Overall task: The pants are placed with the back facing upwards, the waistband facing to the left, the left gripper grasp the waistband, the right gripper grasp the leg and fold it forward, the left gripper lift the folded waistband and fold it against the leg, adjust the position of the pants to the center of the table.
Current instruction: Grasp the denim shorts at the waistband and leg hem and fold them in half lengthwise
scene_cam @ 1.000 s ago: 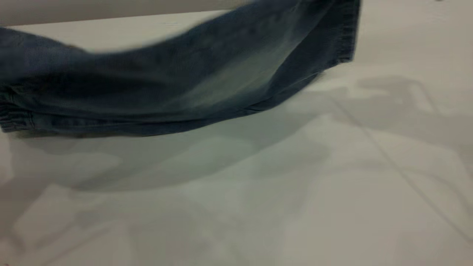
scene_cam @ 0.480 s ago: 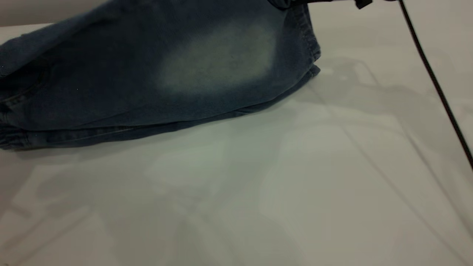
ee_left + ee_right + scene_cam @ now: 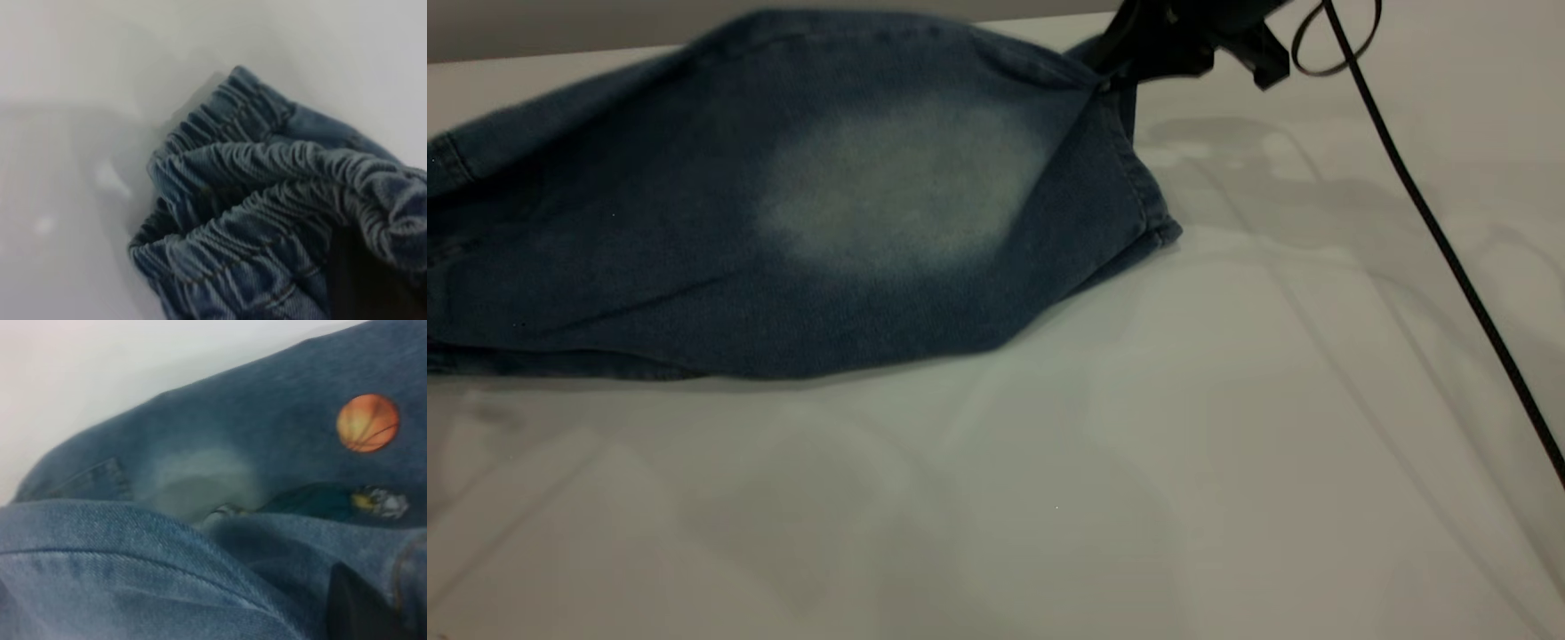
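The blue denim pants (image 3: 800, 222) lie doubled over on the white table (image 3: 1138, 462), a faded patch facing up. My right gripper (image 3: 1110, 76) is at the far right end of the pants, shut on the leg hem and holding it just above the table. In the right wrist view, denim with an orange basketball patch (image 3: 367, 422) fills the frame and one dark finger (image 3: 353, 610) pokes out of the cloth. My left gripper (image 3: 363, 273) is out of the exterior view. Its wrist view shows the gathered elastic waistband (image 3: 267, 173) bunched over its dark finger, shut on it.
A black cable (image 3: 1440, 240) runs from the right arm down across the table's right side. The table's far edge (image 3: 560, 55) passes just behind the pants. Bare table surface lies in front of and to the right of the pants.
The right gripper has come down into view with the leg hem. The lifted leg has swung forward and been lowered, and now drapes over the lower half of the pants.
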`<state>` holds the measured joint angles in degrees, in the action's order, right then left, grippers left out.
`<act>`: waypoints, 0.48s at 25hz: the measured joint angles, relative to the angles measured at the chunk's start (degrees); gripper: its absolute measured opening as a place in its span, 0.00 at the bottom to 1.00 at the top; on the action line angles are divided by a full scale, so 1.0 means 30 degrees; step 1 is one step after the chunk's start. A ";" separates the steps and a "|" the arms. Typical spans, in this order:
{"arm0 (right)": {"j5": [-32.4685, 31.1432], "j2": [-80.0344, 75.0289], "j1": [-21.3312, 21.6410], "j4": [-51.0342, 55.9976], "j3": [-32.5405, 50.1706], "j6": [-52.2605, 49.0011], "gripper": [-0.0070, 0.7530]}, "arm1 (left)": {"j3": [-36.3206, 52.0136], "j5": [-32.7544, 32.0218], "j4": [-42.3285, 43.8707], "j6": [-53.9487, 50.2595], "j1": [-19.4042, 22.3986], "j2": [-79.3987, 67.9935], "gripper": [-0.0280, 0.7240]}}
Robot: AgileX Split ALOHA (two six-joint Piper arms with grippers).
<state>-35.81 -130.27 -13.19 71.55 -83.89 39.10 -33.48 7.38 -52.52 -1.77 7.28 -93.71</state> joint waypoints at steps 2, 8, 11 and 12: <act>-0.0019 -0.0082 0.0000 -0.0019 0.0000 0.0000 0.04 | -0.0499 -0.0137 0.0043 0.0029 0.0000 -0.0933 0.15; -0.0184 -0.0104 0.0000 -0.0545 0.0000 -0.0015 0.04 | -0.2036 -0.0291 0.0114 0.1559 0.0000 -0.3417 0.15; -0.0163 -0.0104 0.0000 -0.0613 0.0000 -0.0036 0.04 | -0.2742 -0.0334 0.0114 0.2498 0.0000 -0.3923 0.15; -0.0163 -0.0104 0.0000 -0.0613 0.0000 -0.0036 0.04 | -0.2953 -0.0372 0.0097 0.2775 0.0000 -0.3923 0.15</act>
<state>-36.29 -130.58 -13.19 69.71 -83.89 38.99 -42.33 6.26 -52.23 6.55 7.28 -105.47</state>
